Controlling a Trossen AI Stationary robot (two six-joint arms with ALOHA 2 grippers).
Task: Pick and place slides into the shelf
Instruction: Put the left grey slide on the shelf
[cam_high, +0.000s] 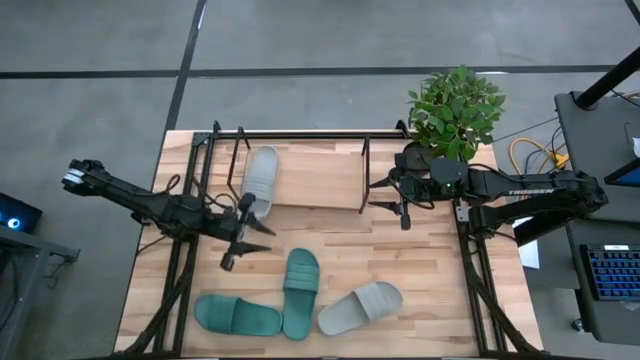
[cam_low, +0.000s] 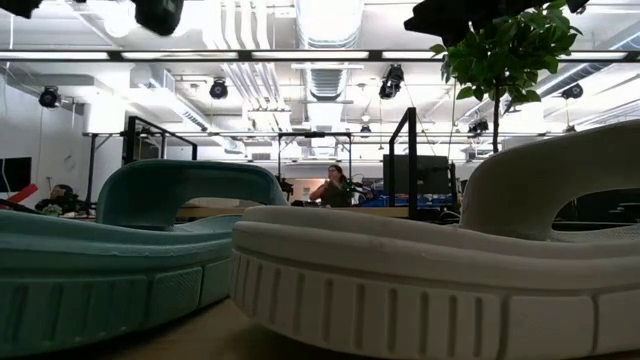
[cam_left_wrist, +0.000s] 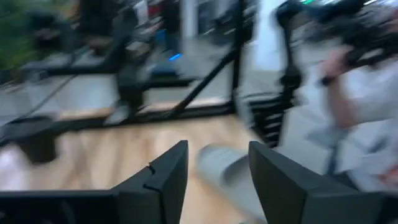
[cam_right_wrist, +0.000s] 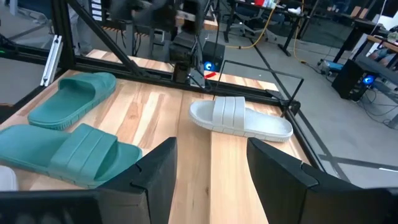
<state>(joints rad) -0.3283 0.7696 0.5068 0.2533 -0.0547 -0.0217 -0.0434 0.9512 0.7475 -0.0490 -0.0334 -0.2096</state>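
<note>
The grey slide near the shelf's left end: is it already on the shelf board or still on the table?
On the shelf: the grey slide lies on the shelf board, inside its black frame.

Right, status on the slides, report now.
Left pincer open, empty, by the black metal shelf. Right pincer open, empty, at the shelf's right end. One light grey rubber slide shelved; two teal slides and one grey remain.

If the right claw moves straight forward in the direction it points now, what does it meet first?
Probably the grey sandal lying on the shelf, seen between the open right claw fingers; depth is uncertain.
</note>
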